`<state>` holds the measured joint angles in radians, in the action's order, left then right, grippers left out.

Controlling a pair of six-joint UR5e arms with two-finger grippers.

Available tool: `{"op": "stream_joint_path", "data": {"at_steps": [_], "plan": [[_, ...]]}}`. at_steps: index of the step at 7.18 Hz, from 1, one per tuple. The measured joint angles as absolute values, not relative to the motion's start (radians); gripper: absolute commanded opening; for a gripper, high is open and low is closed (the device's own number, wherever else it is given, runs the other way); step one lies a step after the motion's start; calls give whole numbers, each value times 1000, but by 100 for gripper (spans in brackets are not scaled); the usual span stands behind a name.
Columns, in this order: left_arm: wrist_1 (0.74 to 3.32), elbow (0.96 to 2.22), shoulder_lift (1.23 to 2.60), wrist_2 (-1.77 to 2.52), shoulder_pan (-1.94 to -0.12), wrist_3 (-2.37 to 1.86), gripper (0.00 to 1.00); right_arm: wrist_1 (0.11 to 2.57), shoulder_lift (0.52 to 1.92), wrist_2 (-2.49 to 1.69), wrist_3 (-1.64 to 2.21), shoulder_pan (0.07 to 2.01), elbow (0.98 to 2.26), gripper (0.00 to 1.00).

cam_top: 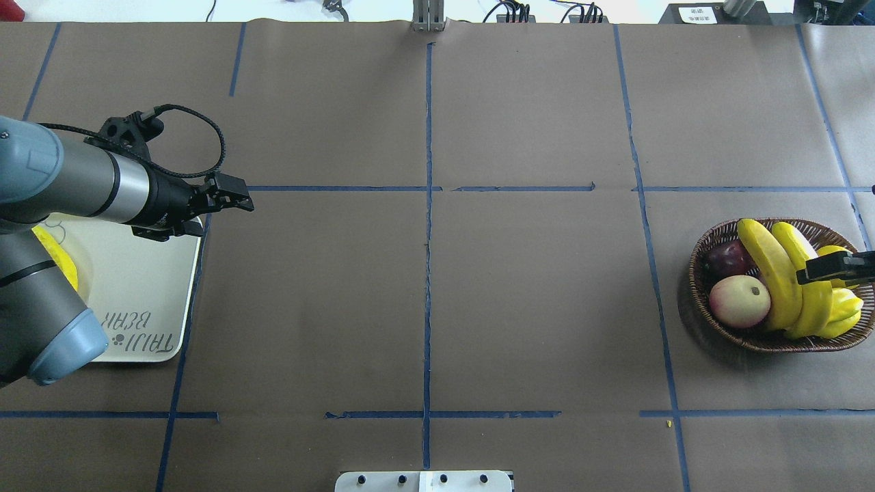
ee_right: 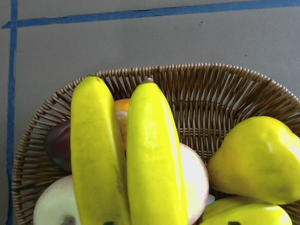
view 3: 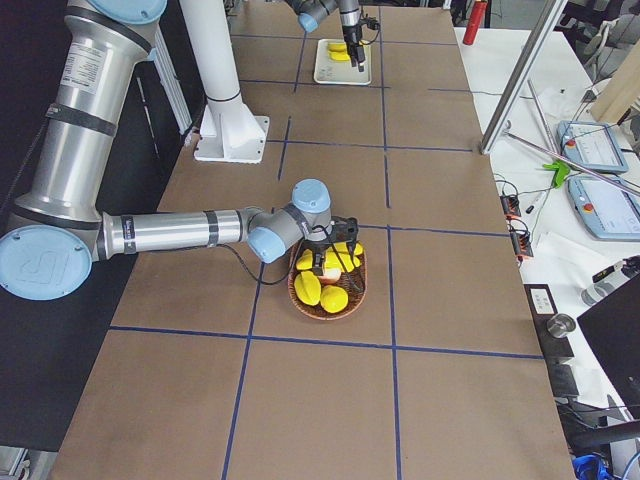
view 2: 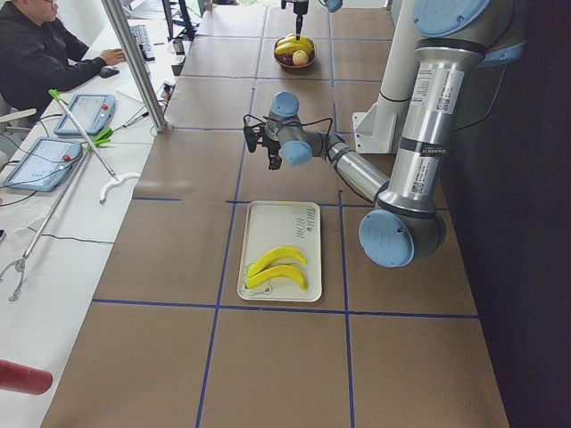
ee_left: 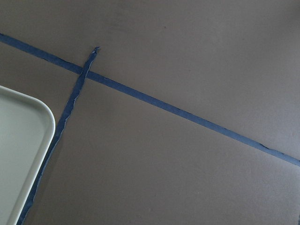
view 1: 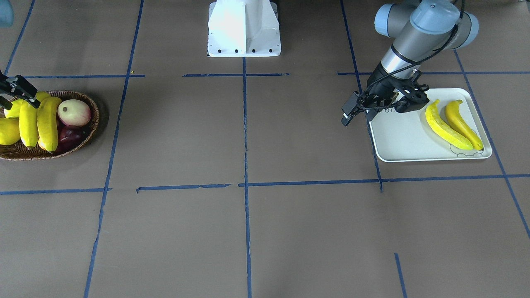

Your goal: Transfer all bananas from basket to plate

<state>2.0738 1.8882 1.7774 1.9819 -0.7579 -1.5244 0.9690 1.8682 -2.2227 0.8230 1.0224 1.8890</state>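
**Pick of banana 3 of 4: right arm over basket**

Table (view 1: 248, 231): brown paper with a blue tape grid.

Plate (view 1: 397, 140): right side of the front-facing view. Two bananas (view 1: 445, 126) lie side by side at its right end, and the remainder is bare.

Basket (ee_right: 211, 98): far left edge of the same view. The other two bananas (ee_right: 154, 159) lie parallel and touching on top of a round pink-cream fruit (cam_top: 738, 301), with a pear (ee_right: 255, 159) just beside them.

Right gripper (cam_top: 810, 272): hangs just above that pair, jaws apparently spread, holding nothing.

Left gripper (cam_top: 236, 197): over bare table beside the plate's corner, carrying nothing. It is fully open.

Judgement, step in hand: grasp one basket banana.
- Come straight down on the banana nearer the pear, at mid-length and across its width.
- One finger must enter the seam against the neighbouring banana, so go slowly there.
- The skin is smooth and curved and may roll.
- Lift vertically to clear the rim.
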Motion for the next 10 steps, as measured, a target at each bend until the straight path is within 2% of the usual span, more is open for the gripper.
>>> {"op": "stream_joint_path", "data": {"at_steps": [1, 2, 3, 5, 6, 10], "plan": [[2074, 1886, 1778, 1982, -758, -1526, 100, 969, 1868, -2227, 822, 1016, 1888, 83], [2074, 1886, 1778, 1982, -757, -1526, 100, 970, 1869, -2232, 821, 1012, 1887, 79], [2074, 1885, 1778, 1982, -756, -1527, 100, 970, 1871, -2237, 819, 1009, 1887, 63], [2075, 1884, 1778, 1982, -754, -1528, 99, 971, 1880, -2241, 814, 1008, 1887, 13], [2074, 1884, 1778, 1982, -754, -1528, 99, 971, 1883, -2241, 812, 1009, 1887, 0], [2075, 1885, 1780, 1982, -753, -1528, 99, 970, 1906, -2330, 807, 1110, 1935, 0]]}}
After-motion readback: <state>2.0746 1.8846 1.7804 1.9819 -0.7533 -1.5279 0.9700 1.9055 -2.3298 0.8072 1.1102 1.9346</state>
